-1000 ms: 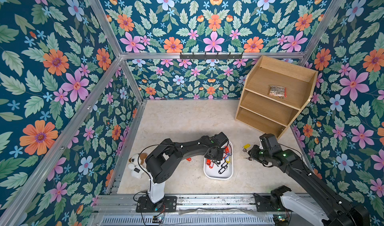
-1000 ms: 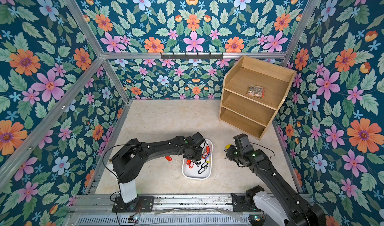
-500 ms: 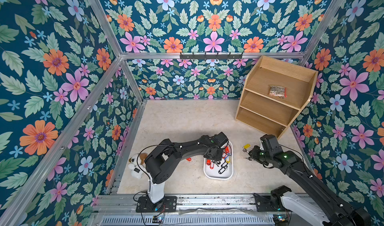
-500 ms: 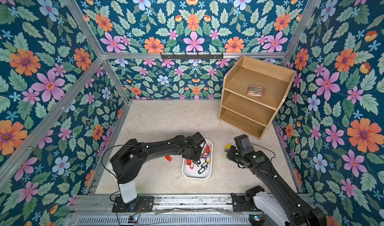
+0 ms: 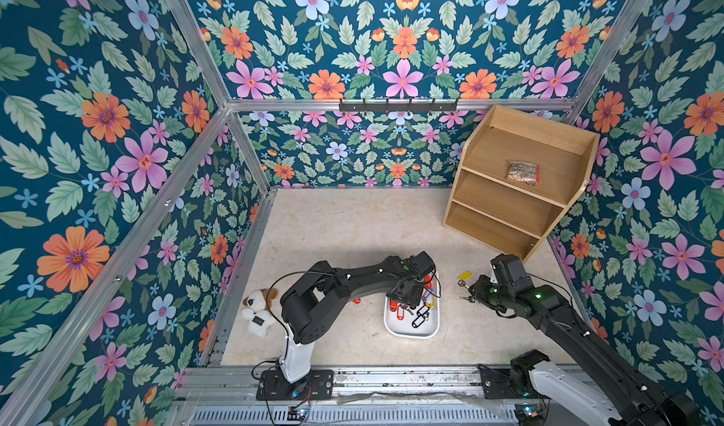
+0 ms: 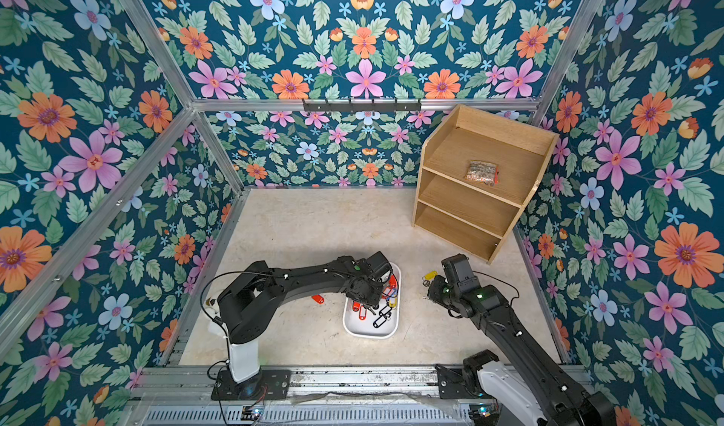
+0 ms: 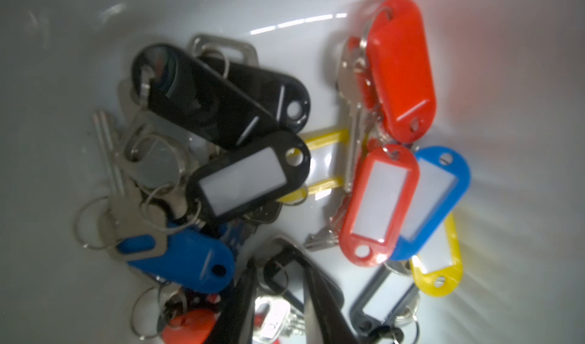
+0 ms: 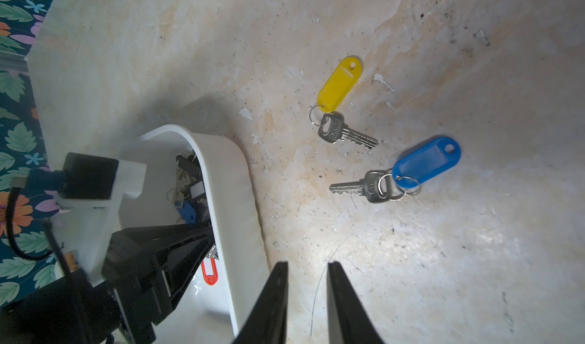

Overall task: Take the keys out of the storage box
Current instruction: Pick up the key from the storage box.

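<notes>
The storage box is a shallow white tray on the floor with several keys in it, on red, blue, yellow and black tags. My left gripper reaches down into the box. Its jaws stand narrowly open on either side of a silver key head and a ring. My right gripper hovers over bare floor just right of the box wall, open with nothing between its fingers. A yellow-tagged key and a blue-tagged key lie on the floor beyond it. A red-tagged key lies left of the box.
A wooden shelf unit stands at the back right with a clear bag on its top shelf. A plush dog sits by the left wall. A black hook rail runs along the back frame.
</notes>
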